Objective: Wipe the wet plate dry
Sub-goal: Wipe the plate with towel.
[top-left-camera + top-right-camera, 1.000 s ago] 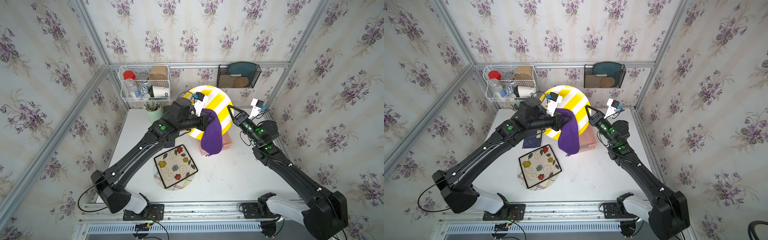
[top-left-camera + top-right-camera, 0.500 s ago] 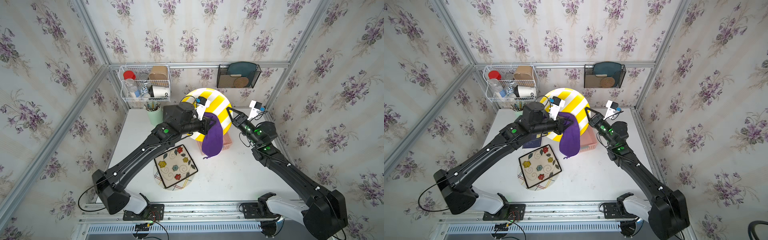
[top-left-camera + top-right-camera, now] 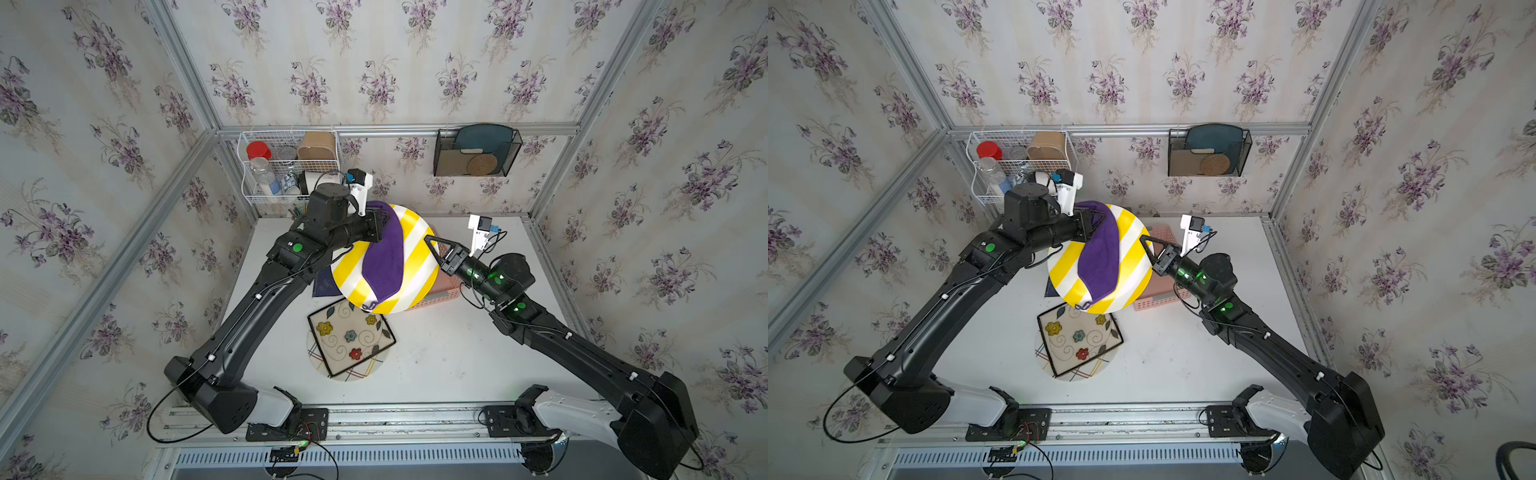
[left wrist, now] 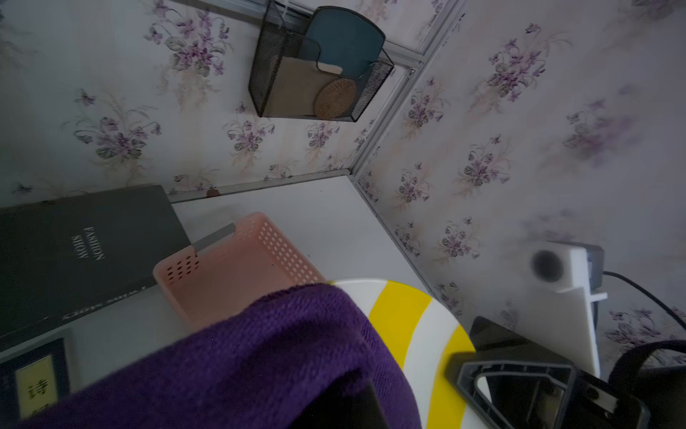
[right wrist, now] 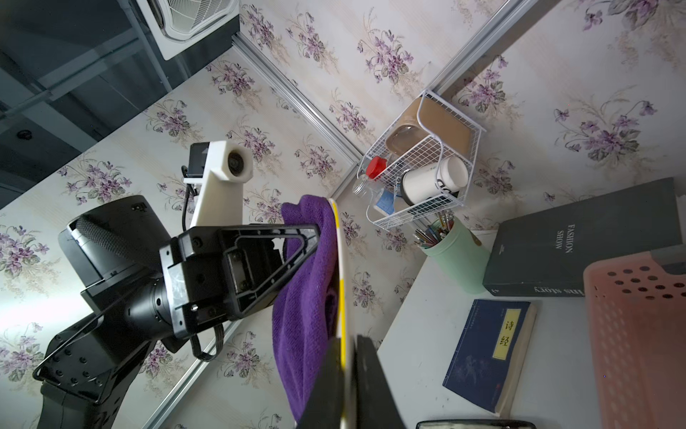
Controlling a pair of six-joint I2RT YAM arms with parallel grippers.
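Plate (image 3: 417, 253), yellow and white stripes, is held up in the air on edge and tilted, above the desk (image 3: 436, 361), partly over a pink basket (image 3: 451, 286) and the far corner of a square flower-pattern plate (image 3: 351, 338). Right end effector (image 3: 431, 248) is clamped shut on the plate rim; the right wrist view shows both fingers (image 5: 371, 382) pinching the edge. Left end effector (image 3: 380, 222) is closed on a purple cloth (image 3: 384, 266), pressing it onto the plate face near the top rim. The cloth drapes over the top edge and hangs down the face to the lower rim. On the desk behind: a black book (image 5: 579, 241), a blue book (image 5: 490, 353) and a green pen cup (image 5: 456, 256). Wire rack (image 3: 286, 166) and black mesh holder (image 3: 476, 151) are on the back wall.
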